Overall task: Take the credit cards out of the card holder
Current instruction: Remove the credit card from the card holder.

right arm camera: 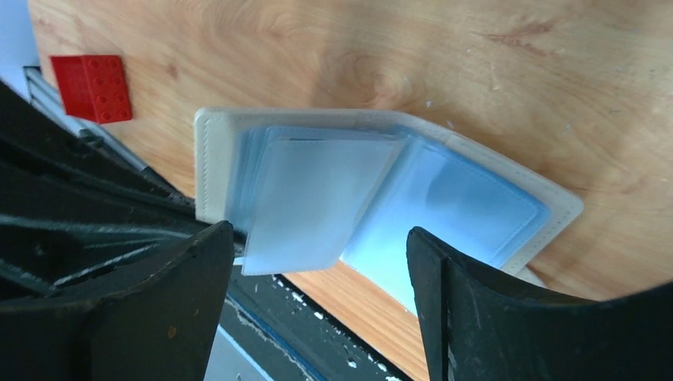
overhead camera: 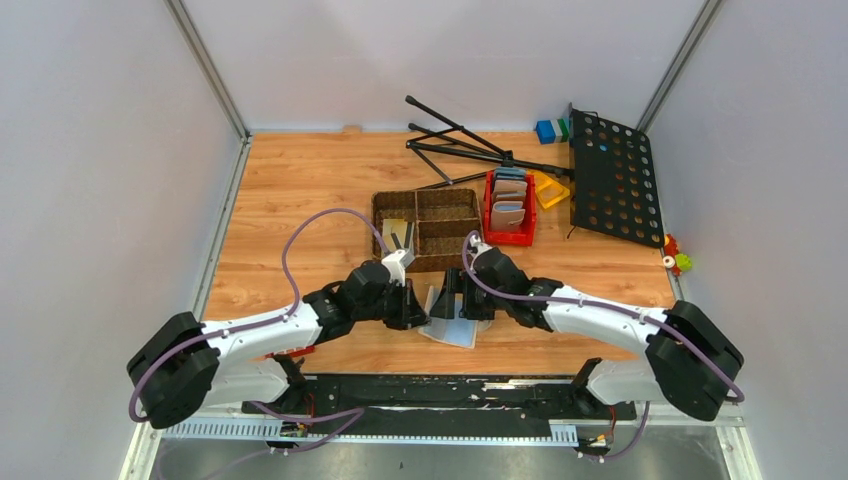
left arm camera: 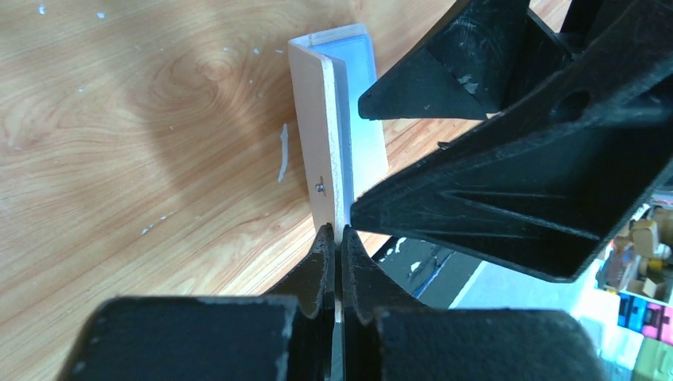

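Your bench carries the card holder near its front edge, opened, blue pockets showing. Your left pincer is clamped on its beige flap; your right pincer stands apart over the pockets.

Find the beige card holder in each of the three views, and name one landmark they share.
Top external: the card holder is low in the centre, nearer the arm bases than the basket.
Left wrist: card holder in the centre, on edge, its beige cover pinched in the left gripper's jaws.
Right wrist: card holder in the centre, spread open, pale blue pockets showing.
Shared landmark: the wooden table.
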